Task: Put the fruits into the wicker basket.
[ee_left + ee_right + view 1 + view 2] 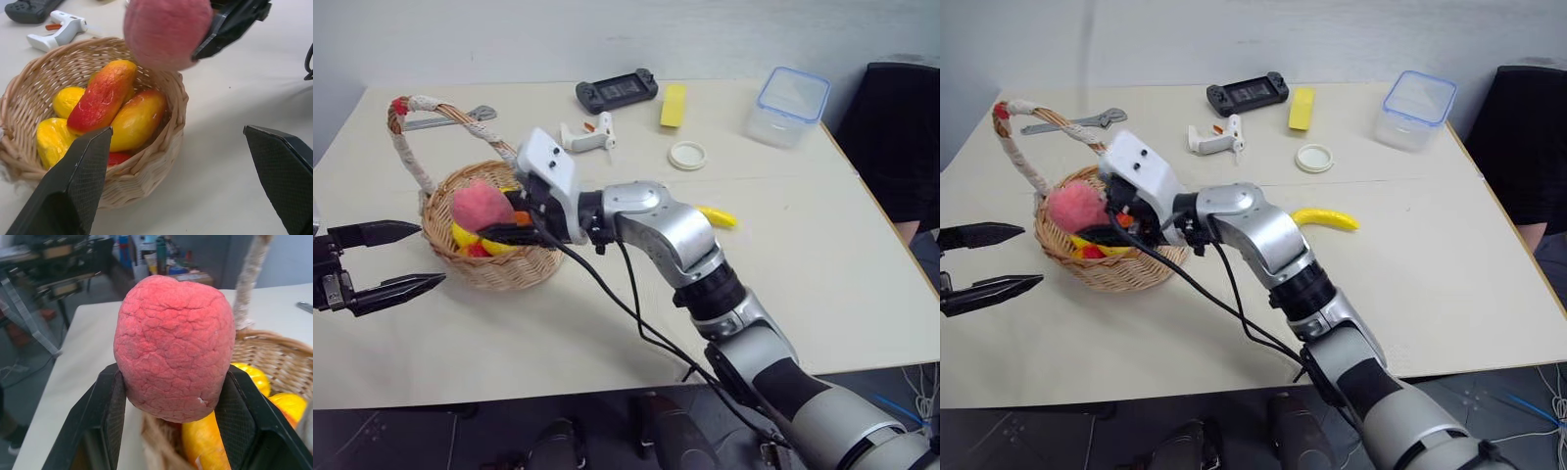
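Observation:
My right gripper (pixel 494 217) is shut on the pinkish-red peach (pixel 478 206), holding it just above the near rim of the wicker basket (pixel 509 272). In the right wrist view the peach (pixel 173 345) sits squeezed between both black fingers (pixel 110 416). The basket holds red-yellow mangoes (pixel 102 95) and other yellow pieces. The yellow banana (pixel 1325 217) lies on the table to the right of the basket, partly behind my right arm. At the left of the basket my left gripper (pixel 429 256) stands open and empty, its fingers pointing at the basket's side.
At the back of the table lie a wrench (pixel 460 118), a black game controller (pixel 617 91), a white handheld tool (pixel 587 135), a yellow block (pixel 674 105) and a white round lid (pixel 687 156). A clear blue-rimmed box (pixel 788 106) stands at the back right.

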Motion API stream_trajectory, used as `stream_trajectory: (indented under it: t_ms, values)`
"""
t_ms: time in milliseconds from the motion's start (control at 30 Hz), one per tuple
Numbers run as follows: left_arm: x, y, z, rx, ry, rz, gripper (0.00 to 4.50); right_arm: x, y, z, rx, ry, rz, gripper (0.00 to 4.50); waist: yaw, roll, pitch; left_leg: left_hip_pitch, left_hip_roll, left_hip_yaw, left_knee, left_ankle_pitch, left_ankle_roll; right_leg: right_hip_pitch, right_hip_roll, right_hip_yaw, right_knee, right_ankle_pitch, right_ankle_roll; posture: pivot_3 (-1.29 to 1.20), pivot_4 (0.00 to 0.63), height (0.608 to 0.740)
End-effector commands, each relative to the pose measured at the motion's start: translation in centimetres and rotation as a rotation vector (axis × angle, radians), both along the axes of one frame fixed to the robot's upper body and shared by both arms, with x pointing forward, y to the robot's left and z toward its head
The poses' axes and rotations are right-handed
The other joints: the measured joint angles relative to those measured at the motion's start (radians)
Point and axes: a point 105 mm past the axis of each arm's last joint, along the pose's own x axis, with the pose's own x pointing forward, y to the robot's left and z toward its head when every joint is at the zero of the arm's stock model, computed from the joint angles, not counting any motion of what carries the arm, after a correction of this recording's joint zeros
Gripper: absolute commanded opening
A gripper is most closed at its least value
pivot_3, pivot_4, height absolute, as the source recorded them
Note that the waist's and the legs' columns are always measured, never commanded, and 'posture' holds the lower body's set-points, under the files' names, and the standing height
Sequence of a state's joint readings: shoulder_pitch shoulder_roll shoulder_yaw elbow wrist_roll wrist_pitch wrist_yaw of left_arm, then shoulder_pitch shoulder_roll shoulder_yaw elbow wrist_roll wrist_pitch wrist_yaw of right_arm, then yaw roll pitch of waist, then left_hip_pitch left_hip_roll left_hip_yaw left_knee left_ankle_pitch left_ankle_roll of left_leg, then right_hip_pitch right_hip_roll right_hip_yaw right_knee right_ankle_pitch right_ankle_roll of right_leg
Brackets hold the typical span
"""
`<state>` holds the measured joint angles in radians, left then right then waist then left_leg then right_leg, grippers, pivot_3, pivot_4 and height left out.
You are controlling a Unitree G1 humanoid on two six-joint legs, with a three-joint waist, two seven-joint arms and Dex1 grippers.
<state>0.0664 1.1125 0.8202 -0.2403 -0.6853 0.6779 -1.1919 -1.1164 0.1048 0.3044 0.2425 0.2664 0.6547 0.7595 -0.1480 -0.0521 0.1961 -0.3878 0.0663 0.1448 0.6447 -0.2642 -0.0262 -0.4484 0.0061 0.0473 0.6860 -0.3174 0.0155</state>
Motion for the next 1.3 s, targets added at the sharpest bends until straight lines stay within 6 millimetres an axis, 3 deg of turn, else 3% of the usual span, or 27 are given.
stream_trajectory:
  t_ms: [33,100,267,467,600,700,767,900,1033,1167,1300]
  values:
    - [-0.6,-0.4,0.9,0.010,-0.046,-0.004,4.50,0.0,1.5,0.7,0.022,-0.025,-0.035,2.12,-0.004,0.000,0.000,0.000,0.000,0.000,0.000,0.000,0.000,0.000,0.000,0.000,0.000,0.000,0.000,0.00,0.150,0.740]
    - [-0.7,-0.4,0.9,0.010,-0.047,-0.003,4.50,0.1,1.9,0.5,0.015,-0.027,-0.050,2.12,-0.007,0.000,0.000,0.000,0.000,0.000,-0.002,0.000,0.000,0.000,0.000,0.000,-0.002,0.000,0.000,0.00,0.150,0.740]
    - [-0.6,-0.5,0.8,0.006,-0.050,-0.005,4.50,-0.3,2.5,0.3,0.004,-0.036,-0.031,3.82,-0.013,0.000,0.000,-0.002,0.000,-0.001,-0.004,0.000,0.000,0.000,0.000,-0.001,-0.004,0.000,0.000,0.00,0.150,0.740]
    - [-0.2,-0.8,0.6,-0.002,-0.046,-0.023,4.50,-0.8,1.2,0.7,0.011,-0.021,0.011,3.82,-0.017,0.000,0.000,-0.001,0.000,-0.001,-0.010,0.000,-0.001,0.000,0.000,-0.002,-0.008,0.000,0.000,0.00,0.150,0.740]
    - [0.5,-1.6,0.5,-0.015,-0.039,-0.074,4.50,-1.6,-0.9,0.1,-0.017,0.036,0.066,3.82,-0.015,0.000,0.000,-0.001,0.000,-0.002,-0.014,0.001,-0.002,0.000,0.000,-0.003,-0.011,0.000,0.000,0.00,0.150,0.740]
    - [1.1,-2.7,0.5,-0.026,-0.030,-0.135,4.50,-2.8,-4.0,-1.2,-0.065,0.155,0.147,3.82,-0.012,0.000,0.000,-0.002,0.000,-0.002,-0.014,0.001,-0.002,0.000,0.000,-0.003,-0.013,0.000,0.000,0.00,0.150,0.740]
    - [1.5,-3.3,0.6,-0.027,-0.029,-0.168,4.50,-2.7,-6.0,-1.8,-0.086,0.172,0.121,3.82,-0.004,0.000,0.000,-0.002,0.000,-0.002,-0.014,0.000,-0.001,0.000,0.000,-0.003,-0.014,0.000,0.000,0.00,0.150,0.740]
    - [1.8,-5.5,1.1,-0.038,-0.023,-0.280,4.50,0.1,-12.5,-2.4,-0.066,0.206,-0.122,3.82,0.010,0.000,0.000,-0.002,0.000,-0.002,-0.013,0.001,-0.001,0.000,0.000,-0.003,-0.013,0.000,0.001,0.00,0.150,0.740]
    - [1.5,-7.7,1.4,-0.027,-0.017,-0.394,4.50,1.5,-19.7,-3.4,-0.070,0.230,-0.369,4.47,0.024,0.000,0.000,-0.002,-0.001,-0.002,-0.014,0.001,-0.001,0.000,0.000,-0.003,-0.014,0.000,0.001,0.00,0.150,0.740]
    - [1.1,-9.3,1.6,-0.024,-0.022,-0.479,4.50,2.9,-24.8,-5.0,-0.192,0.080,-0.570,4.47,0.019,0.001,0.000,-0.001,0.000,-0.001,-0.014,0.001,-0.001,0.001,0.002,-0.001,-0.013,-0.001,0.002,0.00,0.150,0.740]
    - [1.1,-10.2,1.9,-0.034,-0.037,-0.523,4.50,5.1,-28.4,-6.1,-0.372,-0.100,-0.650,4.47,0.010,0.002,0.001,0.001,-0.001,0.000,-0.013,0.002,-0.002,0.001,0.003,0.000,-0.012,-0.001,0.004,0.00,0.150,0.740]
